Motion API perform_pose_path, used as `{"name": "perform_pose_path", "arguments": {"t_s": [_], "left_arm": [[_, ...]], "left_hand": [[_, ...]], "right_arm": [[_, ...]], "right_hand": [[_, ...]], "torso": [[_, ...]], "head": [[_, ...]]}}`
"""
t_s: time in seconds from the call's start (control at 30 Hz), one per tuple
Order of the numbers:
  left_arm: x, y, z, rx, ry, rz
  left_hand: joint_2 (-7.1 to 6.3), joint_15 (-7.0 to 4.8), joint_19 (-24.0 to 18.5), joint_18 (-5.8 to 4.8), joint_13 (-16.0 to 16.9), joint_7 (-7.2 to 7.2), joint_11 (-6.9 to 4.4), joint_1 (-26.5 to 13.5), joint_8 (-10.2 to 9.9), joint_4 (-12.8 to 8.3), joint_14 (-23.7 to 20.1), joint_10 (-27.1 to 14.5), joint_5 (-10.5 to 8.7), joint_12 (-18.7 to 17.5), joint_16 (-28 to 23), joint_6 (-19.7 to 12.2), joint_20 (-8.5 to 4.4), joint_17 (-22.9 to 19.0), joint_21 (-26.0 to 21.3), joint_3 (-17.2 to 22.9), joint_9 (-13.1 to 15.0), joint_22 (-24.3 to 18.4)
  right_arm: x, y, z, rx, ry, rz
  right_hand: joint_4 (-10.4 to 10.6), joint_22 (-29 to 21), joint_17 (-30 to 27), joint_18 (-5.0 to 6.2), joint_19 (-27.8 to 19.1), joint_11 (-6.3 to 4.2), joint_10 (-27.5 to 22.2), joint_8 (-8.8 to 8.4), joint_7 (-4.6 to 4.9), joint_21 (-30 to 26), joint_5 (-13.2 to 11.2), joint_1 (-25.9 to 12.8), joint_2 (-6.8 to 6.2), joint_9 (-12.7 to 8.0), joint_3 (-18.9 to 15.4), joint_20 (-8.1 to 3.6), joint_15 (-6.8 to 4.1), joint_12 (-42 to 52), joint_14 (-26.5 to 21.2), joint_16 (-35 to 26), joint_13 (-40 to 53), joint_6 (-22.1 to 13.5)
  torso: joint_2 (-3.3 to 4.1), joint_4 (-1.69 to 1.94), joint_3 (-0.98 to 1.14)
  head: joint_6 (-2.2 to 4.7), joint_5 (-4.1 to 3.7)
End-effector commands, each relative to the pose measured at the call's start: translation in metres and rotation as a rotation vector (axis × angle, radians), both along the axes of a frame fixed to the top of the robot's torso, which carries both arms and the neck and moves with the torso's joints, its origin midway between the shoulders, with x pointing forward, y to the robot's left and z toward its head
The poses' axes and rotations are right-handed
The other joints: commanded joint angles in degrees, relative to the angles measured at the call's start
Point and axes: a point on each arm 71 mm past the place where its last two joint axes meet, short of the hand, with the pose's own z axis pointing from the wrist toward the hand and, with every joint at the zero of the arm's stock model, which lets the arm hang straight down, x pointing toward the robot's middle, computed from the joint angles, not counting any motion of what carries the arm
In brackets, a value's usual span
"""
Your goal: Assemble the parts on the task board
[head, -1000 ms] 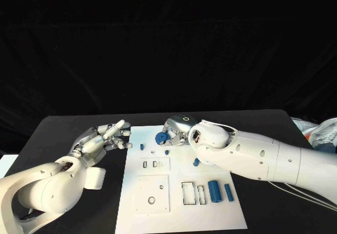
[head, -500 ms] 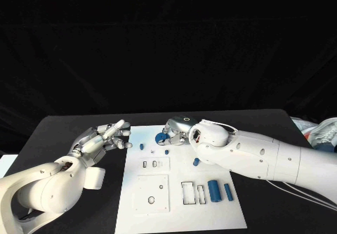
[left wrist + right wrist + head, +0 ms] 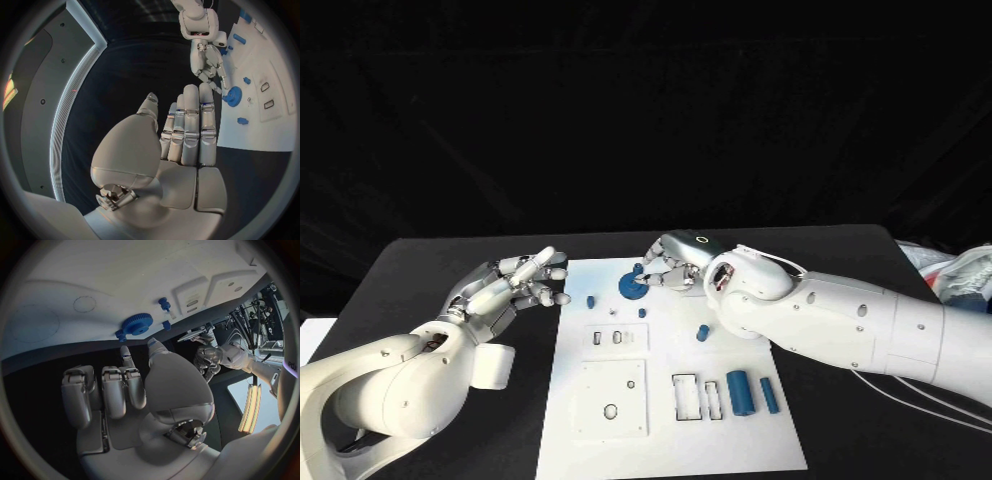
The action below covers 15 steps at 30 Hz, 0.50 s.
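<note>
Head view, from the left: the left hand (image 3: 516, 283) hovers over the black table (image 3: 444, 270) just beside the task board (image 3: 733, 440), its fingers straight, close together and holding nothing, much as it was a second ago. Next along, the blue gear (image 3: 633, 286) sits on the far part of the board. A second ago the right hand (image 3: 678, 268) lay over it with its fingers around it; now that hand has drawn back towards the right and a little away, and the gear shows nearly whole, with only the fingertips near its edge. In the right wrist view the fingers (image 3: 114, 390) are loosely bent with nothing between them, and the gear (image 3: 137, 323) lies apart from them on the white plate. I judge the gear has just been let go at its place, so that step looks done or nearly so. Further right and nearer, a small blue peg (image 3: 702, 332) and two blue cylinders (image 3: 751, 392) wait beside rectangular slots (image 3: 689, 396). The right forearm (image 3: 848, 320) reaches across above that corner and would shadow any reach for them.
</note>
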Motion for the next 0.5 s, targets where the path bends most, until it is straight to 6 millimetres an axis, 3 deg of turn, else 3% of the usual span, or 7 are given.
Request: {"name": "perform_pose_path", "arguments": {"t_s": [0.03,0.13,0.27,0.5], "left_arm": [[0.000,0.000,0.001,-0.009,-0.006,-0.013],[0.000,0.001,0.001,-0.008,-0.005,-0.010],[-0.001,0.000,0.001,-0.009,-0.004,-0.013],[0.000,-0.004,0.001,-0.013,-0.003,-0.025]], "left_hand": [[0.23,0.07,-0.38,0.52,0.10,0.07,0.12,0.36,-0.38,-0.40,-0.32,-0.41,-0.01,0.14,0.40,-0.39,-0.16,0.06,0.39,-0.06,0.09,0.06],[0.23,0.07,-0.38,0.52,0.10,0.07,0.12,0.36,-0.38,-0.40,-0.32,-0.41,-0.01,0.14,0.40,-0.39,-0.16,0.06,0.39,-0.06,0.09,0.06],[0.26,0.08,-0.43,0.52,0.11,0.09,0.14,0.35,-0.38,-0.41,-0.38,-0.46,-0.07,0.14,0.43,-0.43,-0.14,0.10,0.43,-0.10,0.09,0.09],[0.27,0.09,-0.45,0.52,0.12,0.09,0.14,0.38,-0.38,-0.44,-0.41,-0.48,-0.08,0.14,0.44,-0.44,-0.14,0.11,0.44,-0.10,0.09,0.10]], "right_arm": [[-0.006,-0.014,0.010,0.199,0.005,0.064],[-0.009,-0.039,0.013,0.250,0.059,0.042],[-0.008,-0.079,0.017,0.270,0.113,-0.020],[-0.010,-0.123,0.014,0.252,0.173,-0.070]], "right_hand": [[-0.59,15.07,14.39,-0.39,5.90,-0.09,6.16,0.04,0.05,0.36,-0.72,0.97,-0.19,-0.06,0.04,-0.03,0.03,0.20,5.94,0.09,15.09,0.12],[-1.93,15.07,14.26,-0.39,5.90,-0.11,6.16,0.11,0.04,0.36,-0.83,2.88,-0.44,-0.04,0.31,-0.03,0.01,0.20,5.91,0.04,15.09,0.29],[-5.97,15.07,15.01,-0.39,5.90,-0.22,6.16,0.25,-0.01,0.36,-1.85,8.16,-0.64,0.03,2.16,-0.15,-0.11,0.20,6.07,0.34,15.09,1.07],[-9.61,15.07,15.06,-0.39,5.90,-0.03,6.16,-0.14,0.24,0.36,-3.57,11.15,-3.30,-0.25,2.12,-0.09,0.03,0.20,6.08,0.36,15.09,0.40]], "torso": [[-0.07,-0.24,0.07],[-0.15,-0.49,0.12],[-0.32,-1.10,0.16],[-0.43,-1.50,0.47]], "head": [[0.13,0.13],[0.33,0.03],[0.57,0.05],[0.50,-0.19]]}}
